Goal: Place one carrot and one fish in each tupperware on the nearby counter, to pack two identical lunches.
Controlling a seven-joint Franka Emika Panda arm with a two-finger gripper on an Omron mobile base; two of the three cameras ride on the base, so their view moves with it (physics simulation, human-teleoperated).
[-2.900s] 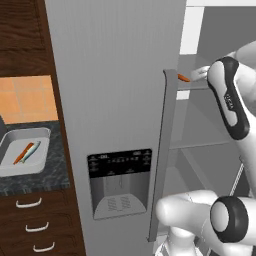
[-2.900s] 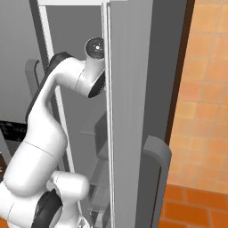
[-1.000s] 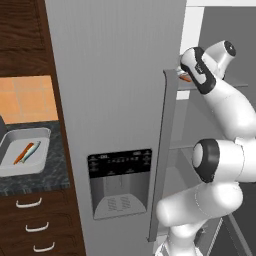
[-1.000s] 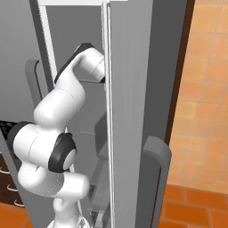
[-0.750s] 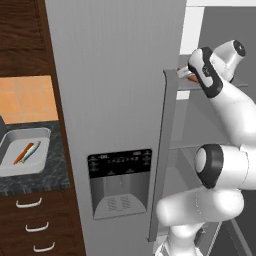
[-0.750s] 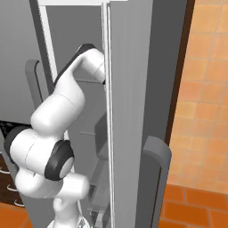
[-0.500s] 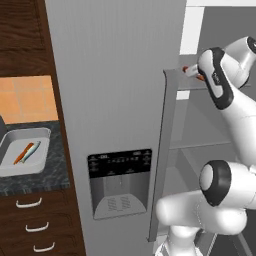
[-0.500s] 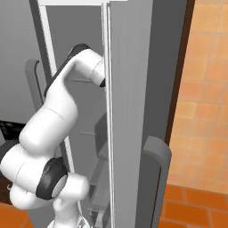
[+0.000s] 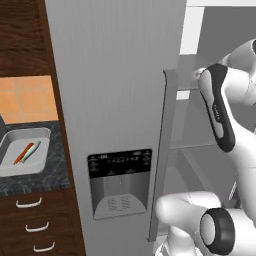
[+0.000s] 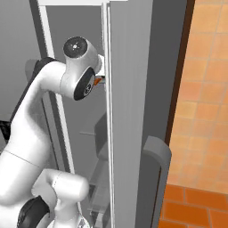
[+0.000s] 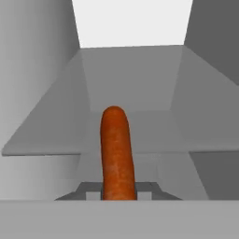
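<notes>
While the two-finger gripper (image 11: pixel 118 196) clamps a smooth orange carrot (image 11: pixel 116 154) inside the grey fridge (image 9: pixel 120 90), the rectangular light-grey tupperware (image 9: pixel 15 170) (already holding a carrot and fish) sits on the speckled stone counter (image 9: pixel 40 177).

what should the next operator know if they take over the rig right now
Gripper: shut on a carrot, inside the open fridge.
Rectangular tupperware on the counter left of the fridge already holds one carrot and one fish.
The second tupperware is not in view.
Left: carry this carrot out to the second tupperware, then fetch a fish for it.
</notes>
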